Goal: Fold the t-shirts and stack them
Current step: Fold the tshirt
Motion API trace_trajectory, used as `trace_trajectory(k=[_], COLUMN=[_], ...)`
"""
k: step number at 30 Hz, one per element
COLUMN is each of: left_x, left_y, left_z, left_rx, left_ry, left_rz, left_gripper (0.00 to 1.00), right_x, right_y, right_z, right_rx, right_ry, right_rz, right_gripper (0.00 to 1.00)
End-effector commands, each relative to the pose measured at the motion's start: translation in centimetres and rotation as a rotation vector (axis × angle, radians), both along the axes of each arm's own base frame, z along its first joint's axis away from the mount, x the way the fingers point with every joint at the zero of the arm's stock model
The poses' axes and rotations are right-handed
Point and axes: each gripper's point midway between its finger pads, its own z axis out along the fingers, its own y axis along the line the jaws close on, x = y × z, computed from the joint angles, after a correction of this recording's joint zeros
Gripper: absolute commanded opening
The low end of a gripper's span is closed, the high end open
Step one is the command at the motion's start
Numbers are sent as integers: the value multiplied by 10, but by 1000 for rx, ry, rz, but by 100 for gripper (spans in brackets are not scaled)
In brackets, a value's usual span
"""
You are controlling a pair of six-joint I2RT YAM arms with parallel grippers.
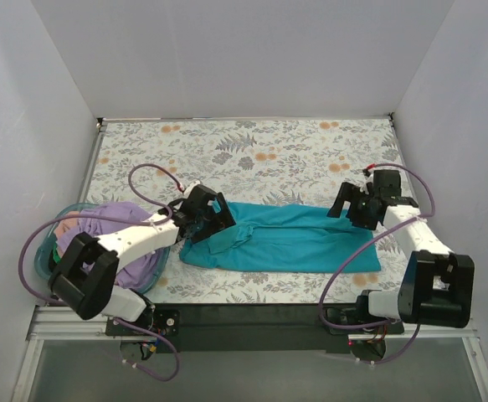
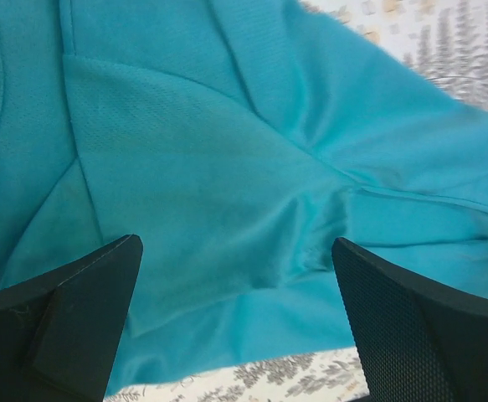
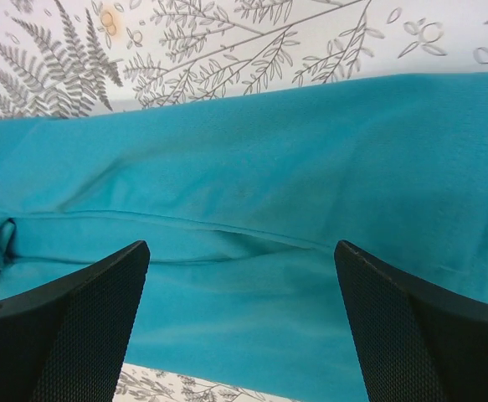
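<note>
1. Teal t-shirt (image 1: 285, 239) flat on table (image 1: 252, 151), folded to a strip; long axis left–right, sleeve end leftward, hem rightward.
2. Left gripper (image 1: 214, 215) above sleeve end, spread wide, empty.
3. Right gripper (image 1: 346, 205) above hem end, spread wide, empty; each arm nearest its own end.

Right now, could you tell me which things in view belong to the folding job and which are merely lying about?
Belongs to the job:
teal t-shirt, laid out on the floral table cover
lavender t-shirt, heaped in the blue basket

Just lying about:
the blue basket
the floral table cover
</note>
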Motion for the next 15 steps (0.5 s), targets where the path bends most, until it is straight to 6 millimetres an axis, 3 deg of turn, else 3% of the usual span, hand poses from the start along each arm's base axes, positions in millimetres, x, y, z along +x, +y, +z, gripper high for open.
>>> trace_trajectory(k=[1,3,5,6,7,9,12,13,14,15], left_x=[9,16,20,27,31,42,79,113,117,130], left_y=[-8,-8,-3,-6,2,9,12,5,9,8], left_z=[-14,-26,-52,-53,-71,-79,-91,-75,-98,-100], left_rx=[7,25,60,48,77,100,145,111,143,141], left_ry=[12,40,112,124,165,192,186,140,199,202], left_rz=[-15,2,27,31,55,85,124,144,133,139], left_gripper=[98,98,98,98,98,98,98,98,98,98], right_x=[18,15,3,-2,-7,-25,-47,-53,-59,-68], right_y=[13,13,14,13,13,11,18,23,32,37], right_z=[-5,-20,-35,-39,-43,-54,-65,-67,-69,-72], right_rx=[34,34,43,43,44,38,59,64,73,83], right_ry=[-31,18,70,82,96,130,165,171,183,194], right_rz=[76,72,47,38,21,0,-26,-16,2,14], right_gripper=[98,99,98,98,98,98,98,98,98,98])
